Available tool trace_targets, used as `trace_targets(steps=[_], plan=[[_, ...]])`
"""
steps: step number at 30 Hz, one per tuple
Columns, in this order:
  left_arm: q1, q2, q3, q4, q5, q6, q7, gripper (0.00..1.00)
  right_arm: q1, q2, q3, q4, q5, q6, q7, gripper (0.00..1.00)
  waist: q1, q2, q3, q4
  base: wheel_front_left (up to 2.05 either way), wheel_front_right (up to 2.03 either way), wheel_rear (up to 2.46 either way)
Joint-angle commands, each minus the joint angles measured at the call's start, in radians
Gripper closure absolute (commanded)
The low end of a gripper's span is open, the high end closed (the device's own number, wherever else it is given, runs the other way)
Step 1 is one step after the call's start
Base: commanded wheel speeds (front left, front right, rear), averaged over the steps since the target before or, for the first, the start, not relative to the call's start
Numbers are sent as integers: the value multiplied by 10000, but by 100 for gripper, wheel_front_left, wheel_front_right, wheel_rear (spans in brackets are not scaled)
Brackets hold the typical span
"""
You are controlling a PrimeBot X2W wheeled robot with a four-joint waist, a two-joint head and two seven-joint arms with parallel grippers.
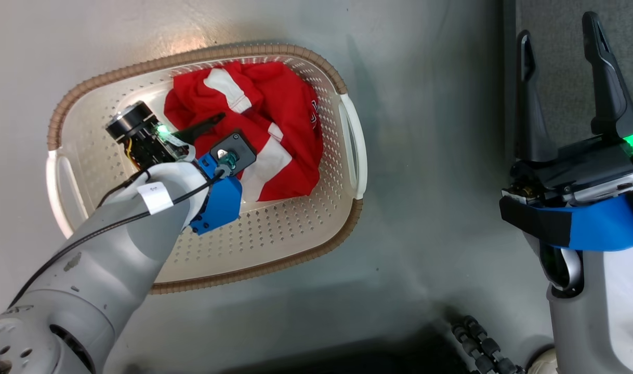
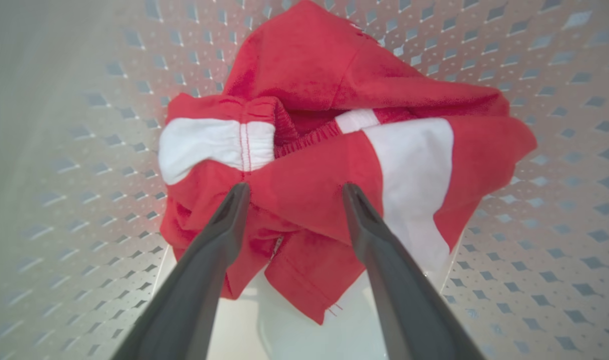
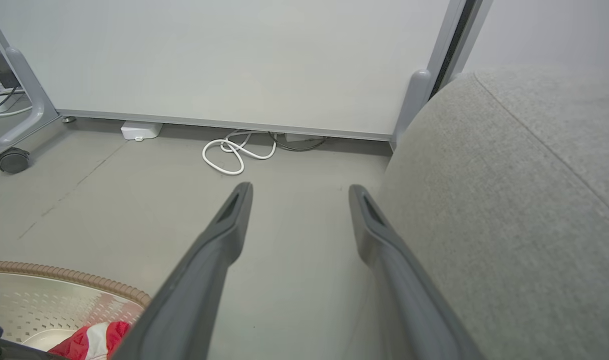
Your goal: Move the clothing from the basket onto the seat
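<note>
The left gripper (image 2: 295, 189) is pictured lowered into the basket (image 1: 218, 52), its two dark fingers spread wide with nothing held between them. The tips are set right at a fold of the clothing (image 2: 304, 65), though whether the fabric is actually touched cannot be told. The clothing, red with white bands and a gathered waistband, is heaped in a loose bundle inside the basket, toward the side nearer the right gripper (image 1: 558, 31). The perforated cream bottom is left bare around the bundle. The basket, edged with a brown woven-look rim, is stood on the grey floor (image 1: 425, 156). Well apart from it, on the robot's right, the right gripper is held above the floor with its jaws equally wide and nothing carried in them. Just beside that gripper the rounded edge of the grey seat (image 3: 509, 200) is seen, with no clothing laid on the part shown. Farther back, a white cable (image 3: 234, 155) is coiled on the floor at the foot of a pale panel (image 3: 234, 60), and a caster wheel (image 3: 12, 161) is visible at its far end.
</note>
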Motion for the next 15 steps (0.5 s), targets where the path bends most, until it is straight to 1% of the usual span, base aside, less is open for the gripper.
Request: trace_targets(steps=[1, 9, 15], plan=[[-253, 89, -26, 20, 103, -15, 33, 0, -37, 5, 23, -128, -65, 3, -5, 0, -1, 0, 158, -46, 0, 0, 0], [-908, 124, -25, 274, 240, -15, -6, 0, 171, 5, 20, -477, -111, 3, -6, 0, -1, 0, 540, 4, 0, 0, 0], [-901, -44, -25, 468, 295, -15, 120, 0, 313, 5, 140, -597, -124, 5, -5, 0, -1, 0, 590, -19, 0, 0, 0]])
